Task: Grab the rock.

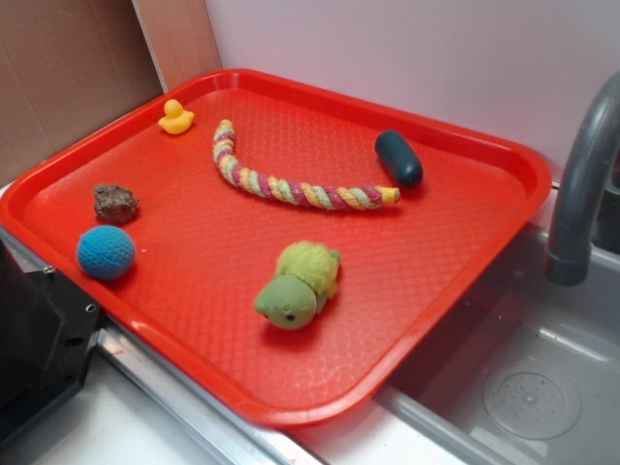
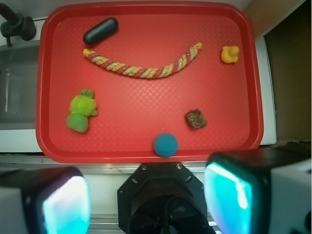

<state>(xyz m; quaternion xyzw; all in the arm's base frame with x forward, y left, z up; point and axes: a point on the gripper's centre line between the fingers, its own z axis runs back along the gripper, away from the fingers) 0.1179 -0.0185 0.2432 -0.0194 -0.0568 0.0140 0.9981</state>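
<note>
The rock (image 1: 115, 203) is a small lumpy brown-grey stone lying near the left edge of the red tray (image 1: 465, 281), just behind a round blue ball (image 1: 106, 253). In the wrist view the rock (image 2: 196, 119) lies right of the ball (image 2: 165, 145), close to the tray's near rim (image 2: 97, 157). My gripper (image 2: 146, 202) hangs high above the robot's black base (image 2: 163, 195), short of the tray and well away from the rock. It is open, its two cyan pads (image 2: 66, 207) far apart with nothing between them. The exterior view does not show the gripper.
On the tray also lie a dark teal capsule (image 1: 399, 158), a braided rope (image 1: 291, 184), a yellow duck (image 1: 175, 117) and a green plush turtle (image 1: 300, 283). A grey sink (image 1: 542, 387) with a faucet (image 1: 581, 184) borders the tray's right side.
</note>
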